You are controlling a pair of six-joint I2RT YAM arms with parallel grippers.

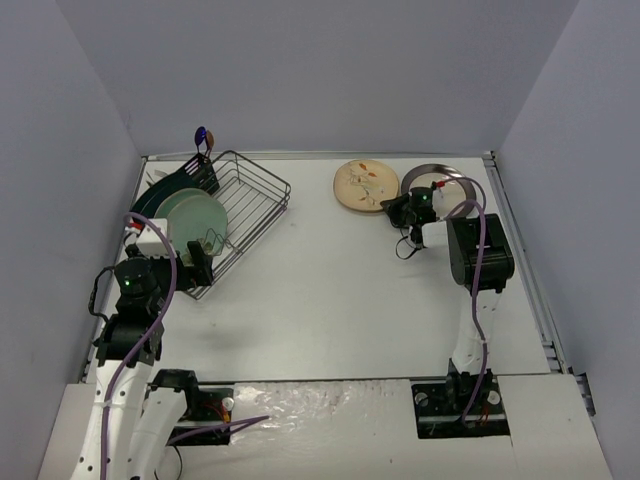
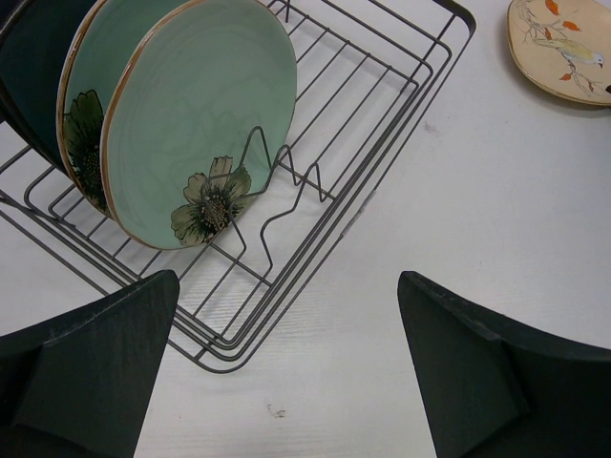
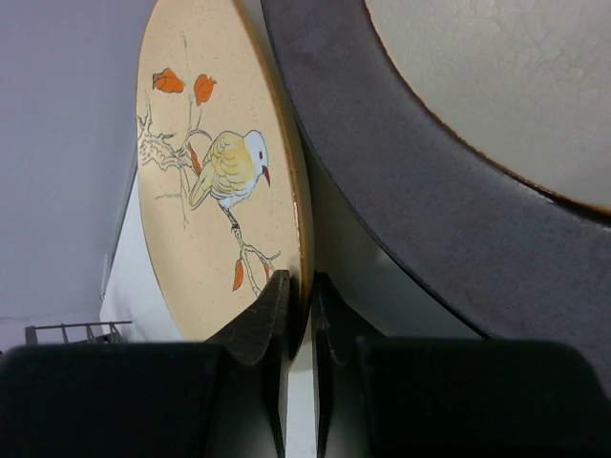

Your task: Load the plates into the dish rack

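Clamping its two dark fingers [image 3: 272, 310] together on the rim of the cream round plate [image 3: 210, 172], the right end effector [image 3: 298, 307] grips the dish, painted with a bird and orange leaves, far to the right of the dish rack [image 1: 265, 195] across a wide stretch of bare white bench [image 1: 330, 300]. Whether the plate's edge is raised off the bench cannot be told. On the cream plate's far side from the rack lies the beige round plate [image 3: 496, 76] with a broad, matte dark rim; the pictures do not show if the two touch. The left end effector [image 2: 286, 382] hangs with its fingers spread wide, holding nothing, above the bench just off the rack's near corner. Inside the black wire rack, at its left end, plates stand on edge among wavy wire dividers [image 2: 286, 181]: two glossy mint-green round plates [image 2: 200, 124], each with a dark flower near the rim, and behind them a dark teal plate [image 2: 29, 86]. The rack's right-hand half is open wire slots. Grey walls [image 1: 320, 70] close off the bench behind the rack and on both sides.
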